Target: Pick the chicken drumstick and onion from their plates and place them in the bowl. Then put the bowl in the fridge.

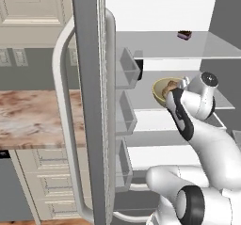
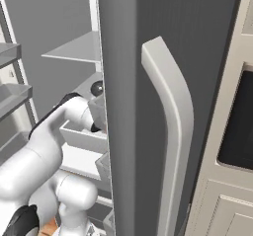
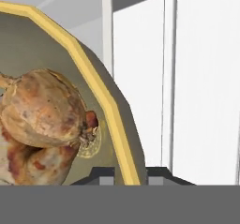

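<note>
Fridge (image 1: 89,101) doors are standing open, the left one edge-on across the left base view with its long curved handle (image 1: 63,125) and door bins (image 1: 127,68), the right one (image 2: 148,106) filling much of the right base view. Inside, the white arm is reaching in among the glass shelves (image 1: 188,45), and the bowl (image 1: 162,88) is sitting at its gripper (image 3: 124,174), level with the middle shelf and tilted so its pale yellowish inside is facing the left base camera. In the hand view, the bowl's yellow rim (image 3: 101,101) is running down between the two dark finger tips (image 3: 105,175), one on each side of the wall, so the gripper is pinching the bowl by its rim. The onion (image 3: 42,108) is lying inside the bowl, resting on top of the chicken drumstick (image 3: 33,164). A small dark item (image 1: 184,35) is sitting on the upper shelf, well apart from the bowl.
</note>
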### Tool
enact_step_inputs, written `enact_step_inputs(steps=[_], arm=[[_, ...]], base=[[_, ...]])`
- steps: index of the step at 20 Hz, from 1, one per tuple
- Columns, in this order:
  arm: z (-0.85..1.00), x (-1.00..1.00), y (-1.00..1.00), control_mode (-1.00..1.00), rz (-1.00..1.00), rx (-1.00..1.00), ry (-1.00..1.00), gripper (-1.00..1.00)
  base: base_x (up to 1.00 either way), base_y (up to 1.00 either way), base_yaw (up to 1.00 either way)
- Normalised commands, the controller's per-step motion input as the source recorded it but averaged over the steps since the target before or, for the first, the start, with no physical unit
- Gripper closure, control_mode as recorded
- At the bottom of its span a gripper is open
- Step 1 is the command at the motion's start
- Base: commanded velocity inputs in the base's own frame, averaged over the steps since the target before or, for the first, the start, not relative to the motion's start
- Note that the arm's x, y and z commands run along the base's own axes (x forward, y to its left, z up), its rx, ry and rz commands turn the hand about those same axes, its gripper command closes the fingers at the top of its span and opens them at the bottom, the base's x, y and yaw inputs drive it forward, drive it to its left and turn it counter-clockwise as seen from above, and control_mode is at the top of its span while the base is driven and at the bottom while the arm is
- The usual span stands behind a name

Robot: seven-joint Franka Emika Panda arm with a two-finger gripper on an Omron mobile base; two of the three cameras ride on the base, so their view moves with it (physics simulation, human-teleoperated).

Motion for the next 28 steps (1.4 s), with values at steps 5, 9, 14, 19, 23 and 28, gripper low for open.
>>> enact_step_inputs(steps=[5, 9, 14, 19, 23, 28], arm=[[-0.02, 0.4, 0.0, -1.0, -0.02, 0.0, 0.0, 1.0], [-0.2, 0.29, 0.0, -1.0, -0.02, 0.02, -0.1, 1.0], [-0.21, 0.3, 0.0, -1.0, -0.01, 0.05, -0.09, 1.0], [-0.02, 0.38, 0.0, -1.0, -0.02, 0.04, -0.01, 1.0], [0.0, 0.28, 0.0, -1.0, -0.01, 0.02, 0.02, 1.0], [0.0, 0.1, 0.0, -1.0, 0.0, 0.0, 0.02, -1.0]], base=[[0.0, 0.0, 0.0], [0.0, 0.0, 0.0], [0.0, 0.0, 0.0], [0.0, 0.0, 0.0], [0.0, 0.0, 0.0], [0.0, 0.0, 0.0]])
